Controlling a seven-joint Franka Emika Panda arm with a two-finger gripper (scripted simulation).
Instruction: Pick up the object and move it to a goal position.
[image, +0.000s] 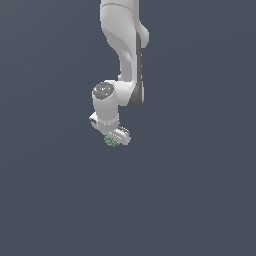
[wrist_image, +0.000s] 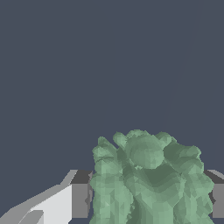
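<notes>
Wrist view: the pincer (wrist_image: 146, 201) pinches the green clump (wrist_image: 146, 179) between its pads (wrist_image: 79, 199), gripped firmly, presumably so it can be carried to the goal.

Glossy white rounded arm (image: 122, 45), dark grey joint seam, grey-capped wrist (speckled), white hand (image: 114, 140), grey fingertips (wrist_image: 79, 200)

Flat, even render light, moderately dim; plain dark slate-blue background, no cast shadows or glare. White glossy robot arm (image: 122, 60) shaded softly, darker on exterior view's right. Low-resolution edges, slight softness. Knobbly faceted green clump (wrist_image: 146, 179) sharp in wrist view, unblurred.
</notes>
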